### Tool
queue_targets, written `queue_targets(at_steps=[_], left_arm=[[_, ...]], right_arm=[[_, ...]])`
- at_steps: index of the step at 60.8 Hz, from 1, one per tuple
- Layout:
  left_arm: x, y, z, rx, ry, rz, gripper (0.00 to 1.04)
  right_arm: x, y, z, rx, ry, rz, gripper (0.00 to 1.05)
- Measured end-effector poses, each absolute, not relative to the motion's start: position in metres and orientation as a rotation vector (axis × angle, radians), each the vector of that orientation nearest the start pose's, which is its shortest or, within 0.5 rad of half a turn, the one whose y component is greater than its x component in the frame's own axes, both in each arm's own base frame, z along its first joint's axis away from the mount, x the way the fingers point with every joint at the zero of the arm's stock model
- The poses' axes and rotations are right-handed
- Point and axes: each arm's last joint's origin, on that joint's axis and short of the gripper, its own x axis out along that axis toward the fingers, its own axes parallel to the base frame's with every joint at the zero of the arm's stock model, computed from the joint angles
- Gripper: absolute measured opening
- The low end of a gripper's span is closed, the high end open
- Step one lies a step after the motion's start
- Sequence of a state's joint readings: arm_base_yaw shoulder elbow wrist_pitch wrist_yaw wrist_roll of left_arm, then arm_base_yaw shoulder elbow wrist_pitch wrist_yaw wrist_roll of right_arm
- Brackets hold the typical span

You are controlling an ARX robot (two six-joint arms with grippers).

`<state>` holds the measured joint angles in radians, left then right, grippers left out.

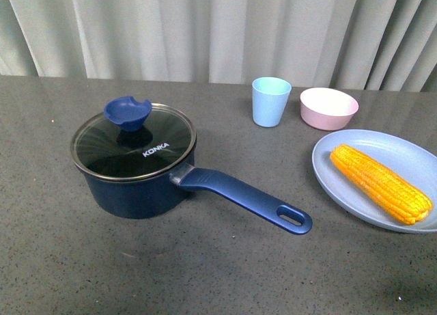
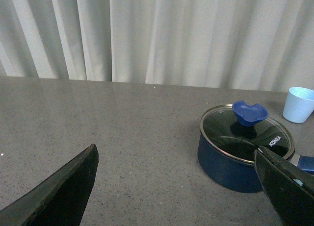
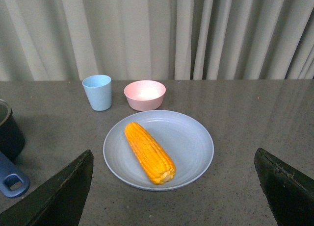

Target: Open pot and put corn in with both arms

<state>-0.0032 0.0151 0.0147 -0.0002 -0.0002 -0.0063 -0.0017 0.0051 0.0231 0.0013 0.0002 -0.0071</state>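
In the front view the pot (image 1: 136, 188) sits left of centre on the grey counter (image 1: 205, 274). Its glass lid (image 1: 136, 151) is on, with a blue knob (image 1: 128, 113) on top, and the long handle (image 1: 239, 195) points toward the lower right. The corn (image 1: 380, 183) lies on a pale blue plate (image 1: 326, 166) that the right edge of the frame cuts off. A light blue cup (image 1: 271, 101) and a pink bowl (image 1: 328, 108) stand side by side behind the plate, near the curtain (image 1: 205, 28). Open counter lies between the handle and the plate. Only the wrist views show the end effectors.

In the left wrist view the left end effector (image 2: 175, 152) is spread wide, with counter and part of the pot between its black fingers (image 2: 64, 191). One finger hides part of the lidded pot's rim and handle. Bare counter reaches back to the curtain.

In the right wrist view the right end effector (image 3: 172, 152) is equally wide and grips nothing. The plate with the corn lies ahead, between its fingers. The cup and bowl stand behind the plate. A sliver of the pot and the handle's oval hole show at the frame's margin.
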Motion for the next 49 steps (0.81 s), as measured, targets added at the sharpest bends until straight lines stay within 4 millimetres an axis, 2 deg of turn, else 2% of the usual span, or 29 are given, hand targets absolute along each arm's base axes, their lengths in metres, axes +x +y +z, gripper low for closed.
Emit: queue_targets(at_steps=[39, 41, 44, 49], left_arm=[[0.098, 0.000, 0.167, -0.006, 0.001, -0.003, 0.96], [0.098, 0.000, 0.167, -0.016, 0.025, -0.016, 0.96], [0.099, -0.001, 0.166, -0.051, 0.161, -0.077, 0.96], [0.110, -0.001, 0.167, -0.089, 0.294, -0.100, 0.96]], right_arm=[[0.097, 0.000, 0.171, -0.007, -0.019, -0.002, 0.96], [0.097, 0.000, 0.171, -0.007, -0.019, -0.002, 0.96], [0.097, 0.000, 0.171, -0.007, -0.019, -0.002, 0.96], [0.097, 0.000, 0.171, -0.007, -0.019, -0.002, 0.96]])
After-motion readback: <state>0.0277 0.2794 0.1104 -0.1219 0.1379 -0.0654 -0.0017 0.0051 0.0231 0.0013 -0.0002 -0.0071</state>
